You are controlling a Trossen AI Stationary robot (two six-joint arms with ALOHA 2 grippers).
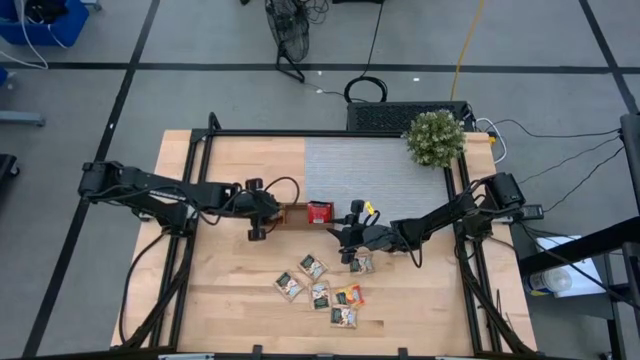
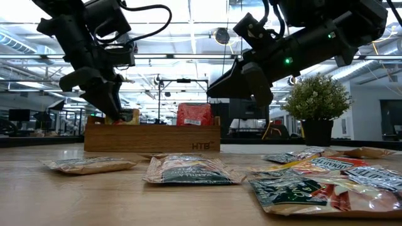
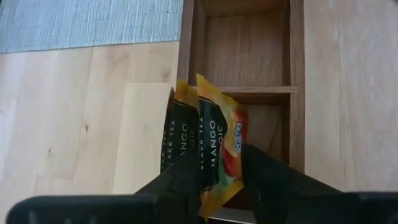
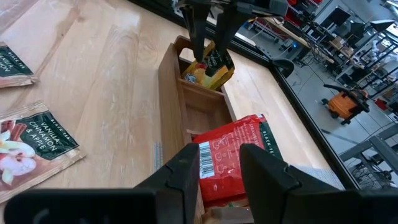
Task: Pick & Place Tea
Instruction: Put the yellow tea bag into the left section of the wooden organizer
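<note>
A brown wooden tray [image 1: 298, 214] lies mid-table. Two orange mango tea sachets [image 3: 214, 143] stand on edge in its left end compartment, tilted [image 4: 210, 70]. My left gripper [image 3: 221, 165] points down into that compartment, open, one finger on each side of the pair. A red tea sachet [image 4: 233, 152] stands upright in another compartment [image 1: 320, 211]. My right gripper [image 4: 221, 155] hangs open over the tray's right end [image 1: 345, 227], close to the red sachet. Several more sachets [image 1: 320, 290] lie flat on the near part of the table. My left gripper comes from above, slanting from the table's left, with the two orange sachets' flat faces [image 3: 186, 149] between its parted fingers. The sachets rest in the tray compartment. I cannot tell whether either finger [image 3: 267, 180] touches them.
A potted plant [image 1: 435, 138] stands at the far right corner beside a grey mat [image 1: 370, 170]. The loose sachets spread across the near middle [image 2: 188, 169]. Bare wood lies to the tray's left and near left.
</note>
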